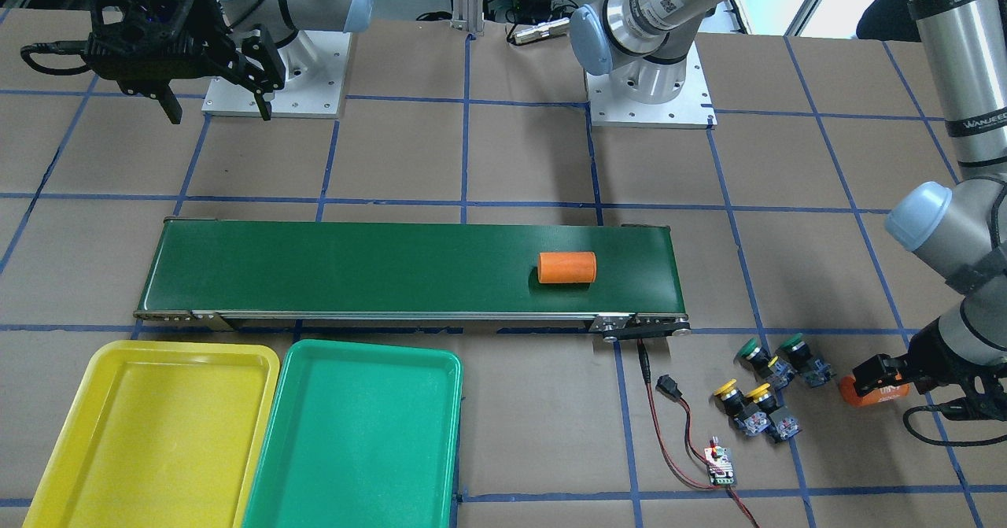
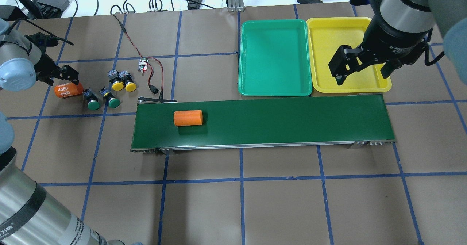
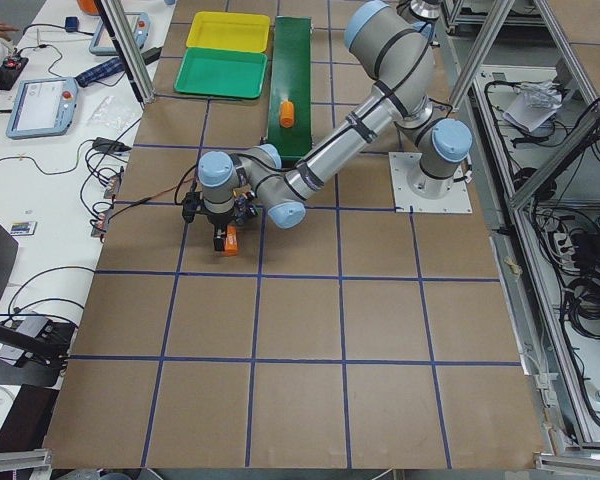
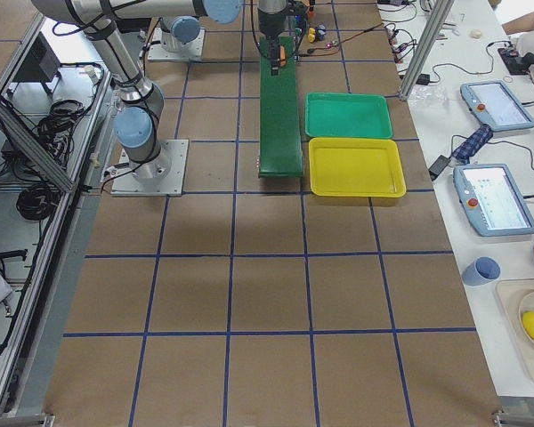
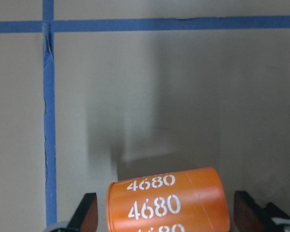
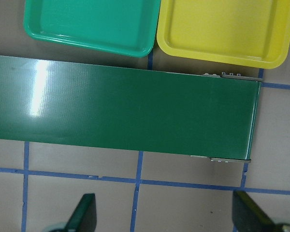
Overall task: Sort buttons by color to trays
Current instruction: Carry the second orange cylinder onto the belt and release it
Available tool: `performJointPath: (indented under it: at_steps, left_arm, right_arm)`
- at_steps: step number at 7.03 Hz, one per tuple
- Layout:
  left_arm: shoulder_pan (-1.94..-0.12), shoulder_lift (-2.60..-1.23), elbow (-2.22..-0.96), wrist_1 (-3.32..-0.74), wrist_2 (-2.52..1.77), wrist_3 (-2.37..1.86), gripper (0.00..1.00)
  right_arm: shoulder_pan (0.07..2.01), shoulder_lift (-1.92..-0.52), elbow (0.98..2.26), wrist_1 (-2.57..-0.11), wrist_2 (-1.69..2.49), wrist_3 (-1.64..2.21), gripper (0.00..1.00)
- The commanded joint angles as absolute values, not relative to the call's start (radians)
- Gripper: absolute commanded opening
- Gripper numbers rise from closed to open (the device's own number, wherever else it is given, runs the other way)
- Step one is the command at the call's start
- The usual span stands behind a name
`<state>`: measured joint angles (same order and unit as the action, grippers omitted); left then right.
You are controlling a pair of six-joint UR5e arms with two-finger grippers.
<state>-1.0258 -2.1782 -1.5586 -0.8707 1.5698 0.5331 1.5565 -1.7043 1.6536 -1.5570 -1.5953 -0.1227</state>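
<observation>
Four buttons lie on the table at the belt's left end: two green [image 2: 93, 104] [image 2: 114, 102] and two yellow [image 2: 117, 85] [image 2: 130, 87]. My left gripper [image 2: 66, 83] is open, low beside them, its fingers straddling an orange cylinder [image 5: 168, 203] marked 4680, with a small gap on each side. It touches no button. My right gripper [image 2: 363, 75] is open and empty, held high over the belt, toward its right end. The green tray [image 2: 275, 58] lies beside the yellow one. Both trays hold nothing.
A long dark-green conveyor belt [image 2: 277, 122] runs across the middle with a second orange cylinder [image 2: 188, 118] lying on it near its left end. A small circuit board [image 2: 143, 65] with red-black wires lies beyond the buttons.
</observation>
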Motion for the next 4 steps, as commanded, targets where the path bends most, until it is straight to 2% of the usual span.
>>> performJointPath:
  at_steps: [1,4]
  left_arm:
    - [-1.025,-2.192,-1.56,-0.871,1.559,0.532,1.0]
    - [-1.025,-2.224,-1.56,-0.873,1.563,0.534,1.0]
  right_arm:
    - [1.557,-1.704,1.654,-1.557,-1.594,-0.123,1.0]
    - [1.557,-1.704,1.654,-1.557,-1.594,-0.123,1.0]
